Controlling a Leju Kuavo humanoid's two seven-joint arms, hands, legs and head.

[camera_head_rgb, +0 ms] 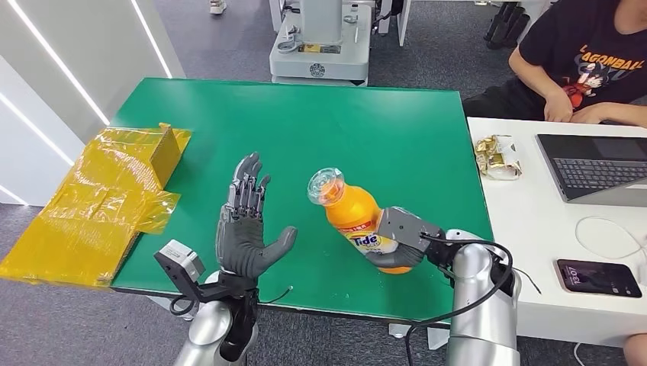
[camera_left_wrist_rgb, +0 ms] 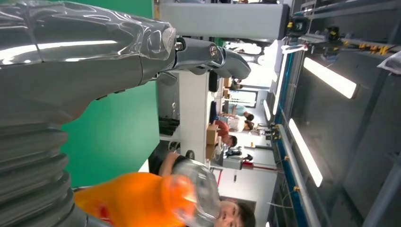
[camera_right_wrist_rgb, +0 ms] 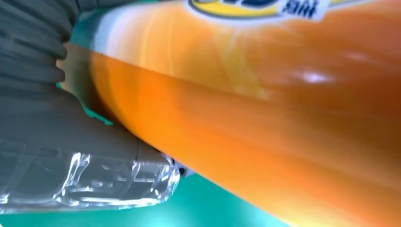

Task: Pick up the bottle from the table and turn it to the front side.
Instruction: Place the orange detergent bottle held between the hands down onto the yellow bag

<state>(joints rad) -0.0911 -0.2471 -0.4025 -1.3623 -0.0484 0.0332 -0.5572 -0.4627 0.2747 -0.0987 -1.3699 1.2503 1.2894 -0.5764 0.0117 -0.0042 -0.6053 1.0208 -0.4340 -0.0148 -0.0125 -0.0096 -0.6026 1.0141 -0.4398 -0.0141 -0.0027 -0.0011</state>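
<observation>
right hand (camera_head_rgb: 403, 238) fingers wrap my orange bottle (camera_head_rgb: 358, 217), tilted above the green surface (camera_head_rgb: 320, 122) for turning, while my left hand (camera_head_rgb: 246, 229) waits beside, fingers spread.

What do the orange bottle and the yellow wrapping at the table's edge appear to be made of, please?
The bottle looks like glossy translucent plastic: highlights glint on its orange body, with a clear cap and a printed label. The yellow wrapping seems to be thin, crinkly plastic film, creased and semi-transparent, though it could be cellophane.
</observation>
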